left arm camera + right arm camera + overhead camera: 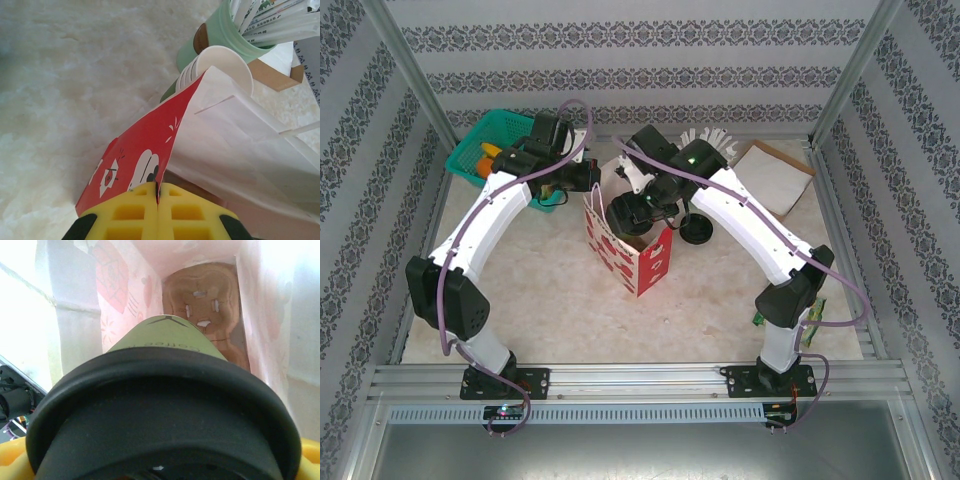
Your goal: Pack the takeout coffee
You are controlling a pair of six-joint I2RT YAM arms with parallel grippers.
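- Pinching the top edge of the red-and-white paper bag (142, 160), the left gripper (157, 202) has its yellow fingers clenched tight on the paper. The left wrist view shows this grip up close.
- The right wrist view looks down into the bag. The green paper cup (167, 337), capped with a black lid (160, 415), hangs inside between the bag's walls.
- Below the cup, the brown pulp carrier tray (205, 305) lies on the bag's floor. I cannot tell whether the cup touches it.
- Yellow finger pads (10, 460) flank the lid on both sides, so the right gripper (642, 212) is grasping the cup.
- The top view shows the bag upright in the middle of the table (550, 290) with its mouth open. The right gripper is in that mouth and the left gripper is at the bag's far-left corner.
- In the left wrist view, a mint-green cup (220, 35) of white straws (280, 22) stands beyond the bag. A stack of white cups (222, 62) is just beside it.
- A teal basket (495, 135) sits at the far left of the table in the top view.
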